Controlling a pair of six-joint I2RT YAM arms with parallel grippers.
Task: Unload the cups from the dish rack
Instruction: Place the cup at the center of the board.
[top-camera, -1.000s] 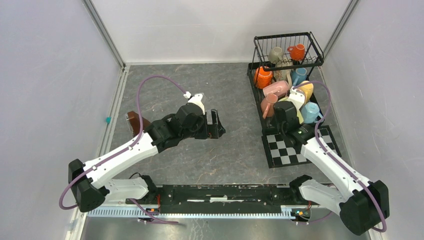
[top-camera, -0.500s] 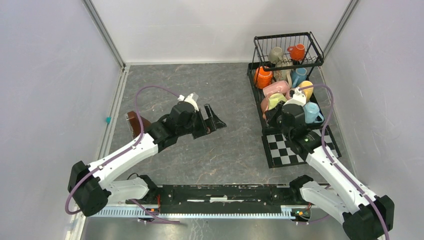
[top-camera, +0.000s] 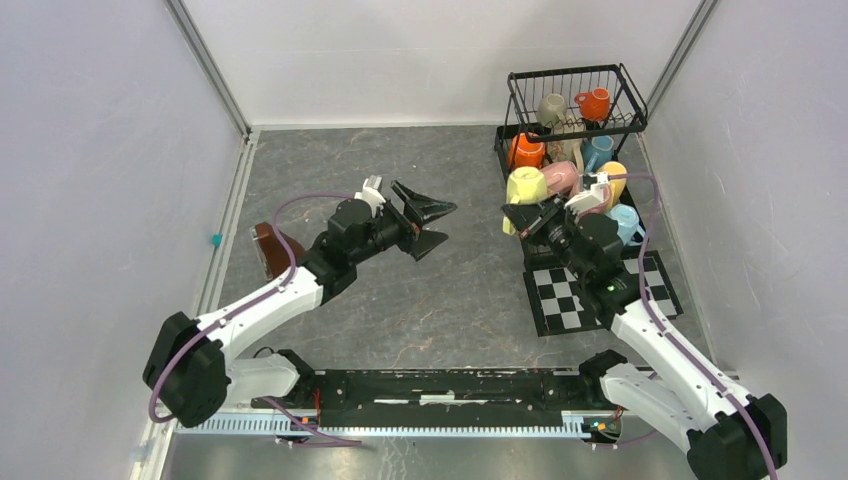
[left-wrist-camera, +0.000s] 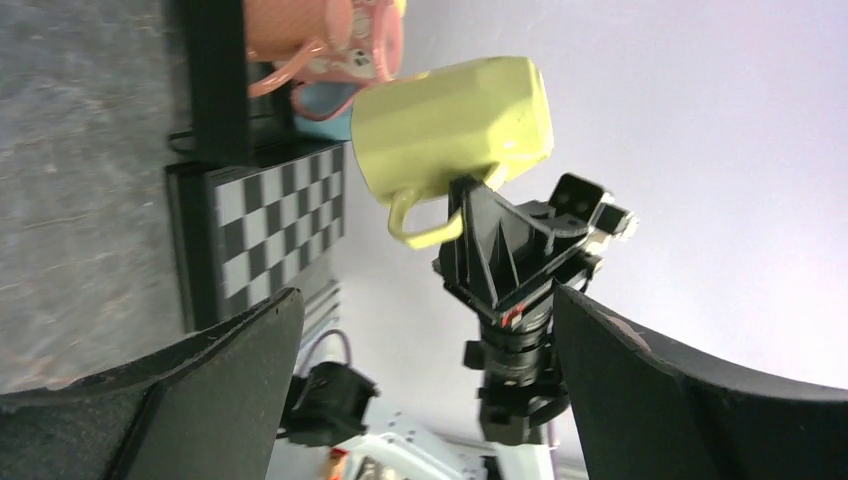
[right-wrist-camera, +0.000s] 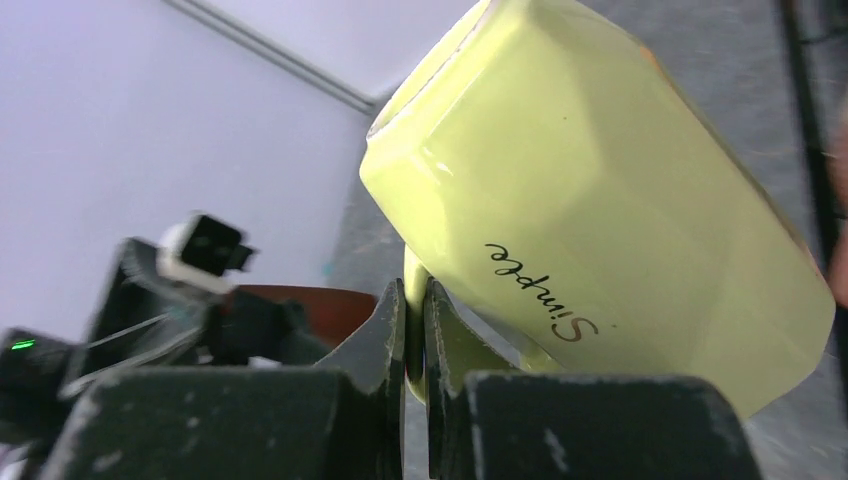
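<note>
My right gripper is shut on the handle of a yellow cup and holds it in the air, over the left edge of the black wire dish rack. In the right wrist view the fingers pinch the handle under the cup. My left gripper is open and empty, pointing at the cup from a short way to its left. In the left wrist view the cup hangs beyond the open gripper. Orange, pink, light blue and grey-olive cups sit in the rack.
A black-and-white checkered mat lies in front of the rack, under my right arm. A flat brown wedge lies by the left wall, near a small teal thing. Grey walls close in left, right and back.
My right gripper has lifted the yellow cup out of the rack and carried it left. My left gripper has risen and swung right, its jaws wide open toward the cup.
</note>
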